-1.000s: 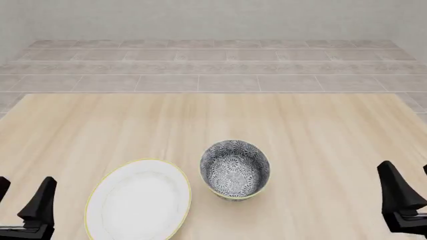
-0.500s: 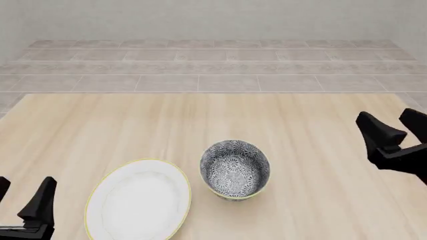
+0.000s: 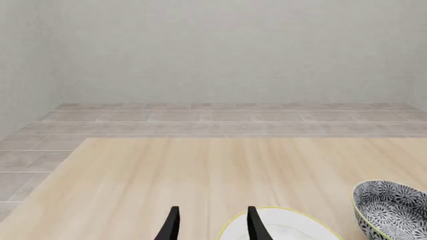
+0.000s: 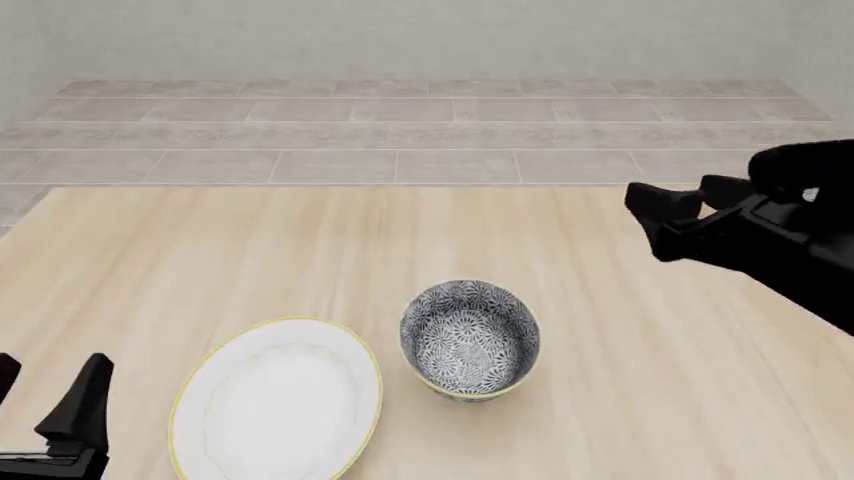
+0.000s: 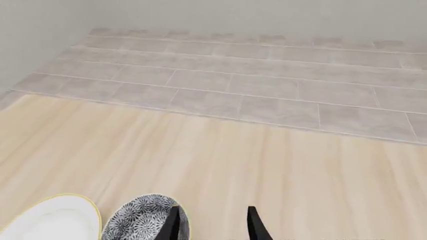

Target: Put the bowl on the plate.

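Wood tabletop, front view: I see the table (image 4: 267,250) carrying the bowl (image 4: 470,338) and the plate (image 4: 278,400) close side by side, a thin gap between them, the bowl on the plate's right.
Right arm, front view: my right gripper (image 4: 687,215) hangs raised, beyond and to the right of the bowl, fingers parted and holding nothing.
Left arm, front view: my left gripper (image 4: 47,400) sits low at the near left, fingers spread and empty, the plate just off to their right.
Left wrist view: both fingertips (image 3: 172,225) stand apart; the plate (image 3: 280,225) lies just past the fingers, the bowl (image 3: 390,210) farther off to the side.
Right wrist view: fingers (image 5: 252,225) released; the bowl (image 5: 143,220) lies close ahead of one fingertip, the plate (image 5: 50,220) to its left.
Step in hand: I judge this to be the approach to the bowl.
How I'd do it well: straddle the nearest rim wall with one finger inside and one outside, descend squarely, close firmly, lift clear before crossing to the plate's centre.
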